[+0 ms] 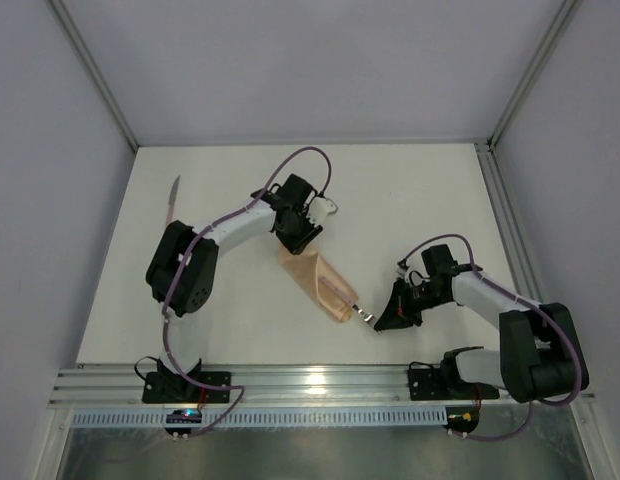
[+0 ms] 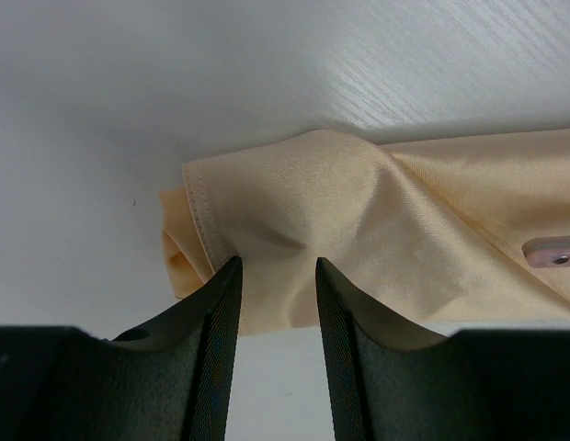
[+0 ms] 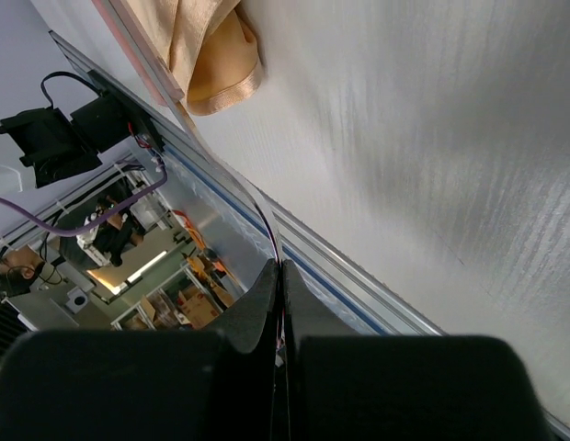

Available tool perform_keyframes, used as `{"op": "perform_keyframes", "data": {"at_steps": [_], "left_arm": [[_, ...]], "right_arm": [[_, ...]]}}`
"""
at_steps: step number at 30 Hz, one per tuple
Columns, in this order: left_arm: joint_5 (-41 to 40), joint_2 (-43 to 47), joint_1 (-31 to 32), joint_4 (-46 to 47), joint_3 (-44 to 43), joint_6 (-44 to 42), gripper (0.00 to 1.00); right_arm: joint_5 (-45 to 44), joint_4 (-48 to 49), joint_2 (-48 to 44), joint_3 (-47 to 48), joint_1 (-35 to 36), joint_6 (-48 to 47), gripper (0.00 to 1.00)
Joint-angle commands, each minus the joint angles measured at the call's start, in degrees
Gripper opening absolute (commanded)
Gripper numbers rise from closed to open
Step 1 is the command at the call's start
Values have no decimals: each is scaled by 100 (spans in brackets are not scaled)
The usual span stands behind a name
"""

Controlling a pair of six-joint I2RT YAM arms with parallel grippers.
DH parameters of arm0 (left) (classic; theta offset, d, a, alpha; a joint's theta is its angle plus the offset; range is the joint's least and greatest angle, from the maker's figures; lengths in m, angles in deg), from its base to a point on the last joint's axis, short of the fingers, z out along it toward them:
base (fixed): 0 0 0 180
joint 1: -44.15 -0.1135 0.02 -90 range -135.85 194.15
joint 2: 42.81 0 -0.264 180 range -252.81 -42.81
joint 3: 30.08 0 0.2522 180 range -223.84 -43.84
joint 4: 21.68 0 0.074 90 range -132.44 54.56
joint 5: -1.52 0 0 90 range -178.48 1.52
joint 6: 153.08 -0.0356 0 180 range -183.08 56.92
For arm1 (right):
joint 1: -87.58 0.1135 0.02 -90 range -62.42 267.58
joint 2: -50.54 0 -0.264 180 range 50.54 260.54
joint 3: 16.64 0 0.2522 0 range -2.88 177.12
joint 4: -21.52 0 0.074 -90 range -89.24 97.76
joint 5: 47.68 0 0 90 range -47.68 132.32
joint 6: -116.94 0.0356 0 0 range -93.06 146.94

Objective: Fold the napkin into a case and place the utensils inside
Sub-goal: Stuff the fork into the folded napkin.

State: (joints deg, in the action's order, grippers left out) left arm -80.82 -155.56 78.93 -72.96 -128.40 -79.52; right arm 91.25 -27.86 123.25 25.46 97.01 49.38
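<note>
The peach-orange case [image 1: 315,278] lies slantwise mid-table. My left gripper [image 1: 295,238] is at its far end. In the left wrist view the gripper [image 2: 276,266] is partly open, its tips over the rumpled cloth's [image 2: 359,211] near edge, gripping nothing. A pale pinkish handle [image 2: 550,251] lies on the cloth at the right. My right gripper [image 1: 378,320] is at the case's near end, shut on a thin utensil [image 1: 362,315]. In the right wrist view that utensil [image 3: 272,213] runs edge-on from the shut gripper [image 3: 281,266] to the cloth's mouth [image 3: 207,46].
A knife [image 1: 172,198] lies on the white table near the far left edge. A metal rail [image 1: 310,385] runs along the near edge, close to my right gripper; it also shows in the right wrist view [image 3: 359,276]. Grey walls enclose the table.
</note>
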Motion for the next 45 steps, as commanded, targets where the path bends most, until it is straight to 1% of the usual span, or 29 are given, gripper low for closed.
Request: {"op": "perform_keyframes", "data": {"at_steps": [1,8,14,18,23,27,32,37,45], "left_arm": [[-28,209,-24,218,53,71,39],[139,227,-24,289,106,98,40],[148,183,-25,306,53,80,40],[174,166,-24,324,71,45,41],[192,174,-24,386,88,80,41],[201,183,-24,403,97,80,41],[209,192,-24,429,97,98,41],[201,183,-24,438,97,71,41],[209,192,-24,456,141,63,41]], "right_arm": [[12,178,120,137,-55,-11,3],[73,371,639,286,-55,-81,3],[161,-58,1087,936,-47,-327,3],[56,-376,1447,1358,-55,-600,3],[38,-428,1860,1508,-38,-635,3],[-32,-543,1844,1701,-38,-600,3],[-199,-640,1616,1667,-38,-513,3],[-331,-648,1238,1421,-38,-390,3],[-384,-394,824,814,-38,-117,3]]}}
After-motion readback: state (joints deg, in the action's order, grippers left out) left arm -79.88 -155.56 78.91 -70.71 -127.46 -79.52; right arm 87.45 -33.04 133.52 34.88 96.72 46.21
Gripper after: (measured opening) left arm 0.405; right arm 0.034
